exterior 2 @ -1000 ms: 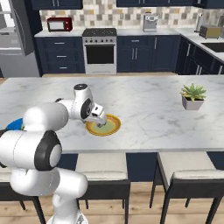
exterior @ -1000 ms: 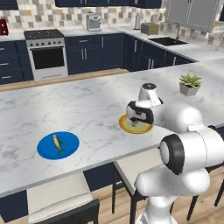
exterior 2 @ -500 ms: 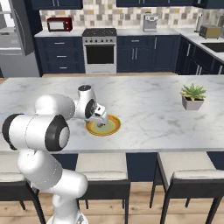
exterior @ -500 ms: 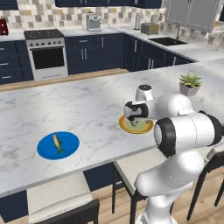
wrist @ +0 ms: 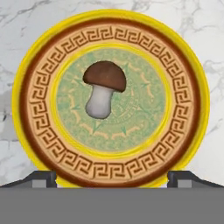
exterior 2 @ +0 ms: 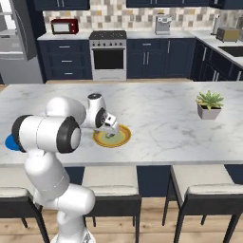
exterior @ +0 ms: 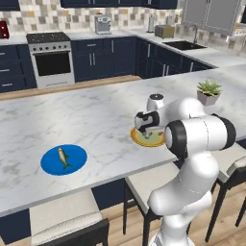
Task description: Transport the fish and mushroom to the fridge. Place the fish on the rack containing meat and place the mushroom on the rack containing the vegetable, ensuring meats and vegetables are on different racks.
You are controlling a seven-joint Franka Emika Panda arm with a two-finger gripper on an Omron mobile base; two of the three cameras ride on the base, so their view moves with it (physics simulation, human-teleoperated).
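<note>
The brown-capped mushroom [wrist: 103, 94] lies alone in the middle of a yellow patterned plate [wrist: 43, 131] on the marble island. My gripper [wrist: 112, 177] hangs directly above that plate, open, with its fingertips [wrist: 41, 177] spread wide and nothing between them. From the base cameras the gripper [exterior: 148, 129] [exterior 2: 110, 131] points down over the yellow plate [exterior: 137, 140] [exterior 2: 122, 139]. The fish [exterior: 63, 157] rests on a blue plate [exterior: 53, 166] far to the left on the island, well away from the hand. The blue plate's edge [exterior 2: 9, 142] peeks out behind my arm.
A potted plant [exterior: 209, 91] [exterior 2: 209, 104] stands on the island's right side. Stools [exterior 2: 111, 190] line the near edge. A stove [exterior 2: 108, 54] and dark cabinets run along the back wall, and the steel fridge [exterior 2: 14, 47] is at the far left.
The arm's elbow has folded up and in toward the island, while the hand has stayed over the yellow plate. Mushroom and fish have not moved.
</note>
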